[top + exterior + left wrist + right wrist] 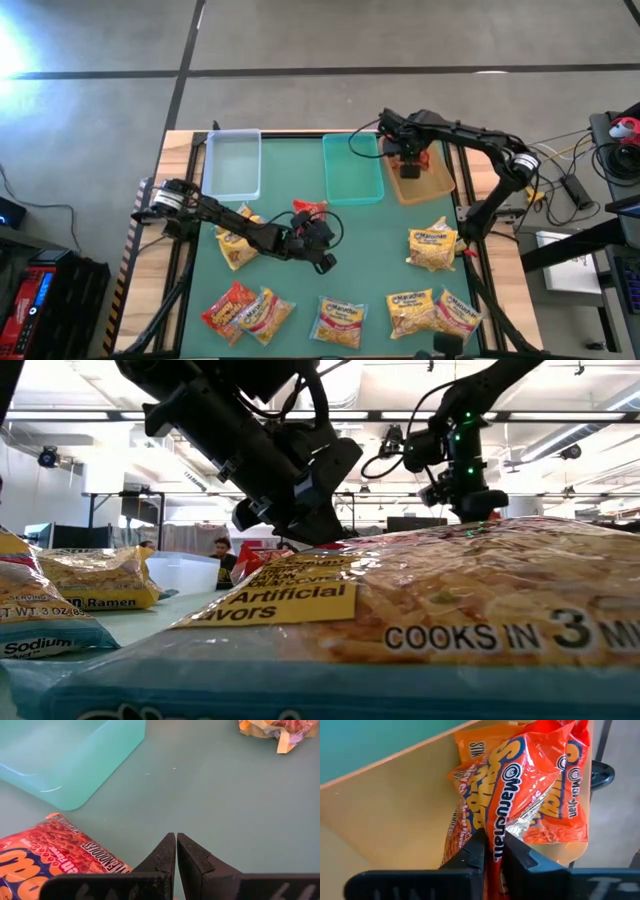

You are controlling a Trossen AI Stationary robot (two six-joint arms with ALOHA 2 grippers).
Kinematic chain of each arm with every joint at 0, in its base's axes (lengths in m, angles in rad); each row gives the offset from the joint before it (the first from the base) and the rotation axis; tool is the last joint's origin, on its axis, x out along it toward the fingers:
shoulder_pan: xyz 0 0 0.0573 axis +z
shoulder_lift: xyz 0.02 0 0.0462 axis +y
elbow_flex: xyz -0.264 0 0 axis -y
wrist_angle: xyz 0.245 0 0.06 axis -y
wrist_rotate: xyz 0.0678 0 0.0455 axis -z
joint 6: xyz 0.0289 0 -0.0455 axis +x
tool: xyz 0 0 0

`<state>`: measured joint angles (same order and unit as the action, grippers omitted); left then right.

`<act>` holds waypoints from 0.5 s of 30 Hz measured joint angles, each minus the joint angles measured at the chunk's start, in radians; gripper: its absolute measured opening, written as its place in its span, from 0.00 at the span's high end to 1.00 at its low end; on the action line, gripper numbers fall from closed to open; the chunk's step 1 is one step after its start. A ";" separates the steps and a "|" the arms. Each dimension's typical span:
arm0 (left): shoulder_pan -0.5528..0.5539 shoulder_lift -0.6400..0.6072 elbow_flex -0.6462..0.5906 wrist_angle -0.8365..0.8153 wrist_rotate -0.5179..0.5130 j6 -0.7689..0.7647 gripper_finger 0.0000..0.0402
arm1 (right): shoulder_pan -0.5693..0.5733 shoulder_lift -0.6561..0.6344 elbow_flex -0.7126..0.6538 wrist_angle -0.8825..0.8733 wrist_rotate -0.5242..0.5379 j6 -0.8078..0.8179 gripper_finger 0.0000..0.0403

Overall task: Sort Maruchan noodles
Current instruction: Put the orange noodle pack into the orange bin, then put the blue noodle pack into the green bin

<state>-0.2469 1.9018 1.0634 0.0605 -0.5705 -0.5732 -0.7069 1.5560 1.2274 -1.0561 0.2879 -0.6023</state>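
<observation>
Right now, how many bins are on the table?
3. Along the far edge: clear bin on the left, teal bin in the middle, tan bin on the right, where the right gripper holds an orange packet. None seems hidden.

Both arms are dark, jointed, tube-like links with black cables looping alongside. The left arm [215, 212] wears a silvery collar at its nine o'clock end; the right arm [480, 140] shows one near three o'clock. Fingers [162, 857] are matte black wedges.
</observation>
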 joint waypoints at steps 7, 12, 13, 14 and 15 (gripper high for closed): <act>0.007 0.000 0.000 0.000 0.004 0.000 1.00 | -0.006 -0.006 0.000 0.002 0.077 0.017 0.76; 0.007 0.000 0.000 0.000 0.004 0.004 1.00 | -0.006 -0.029 0.000 0.000 0.080 0.087 0.68; 0.007 0.000 0.000 0.000 0.004 0.004 1.00 | -0.005 -0.035 0.000 0.000 0.080 0.101 0.66; 0.007 0.000 0.000 0.000 0.005 0.004 1.00 | -0.005 -0.042 0.000 0.000 0.080 0.124 0.66; 0.007 0.000 0.000 0.000 0.005 0.004 1.00 | -0.005 -0.050 0.001 -0.002 0.080 0.146 0.65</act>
<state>-0.2401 1.9015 1.0635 0.0606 -0.5660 -0.5694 -0.7116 1.5062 1.2285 -1.0576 0.3678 -0.4560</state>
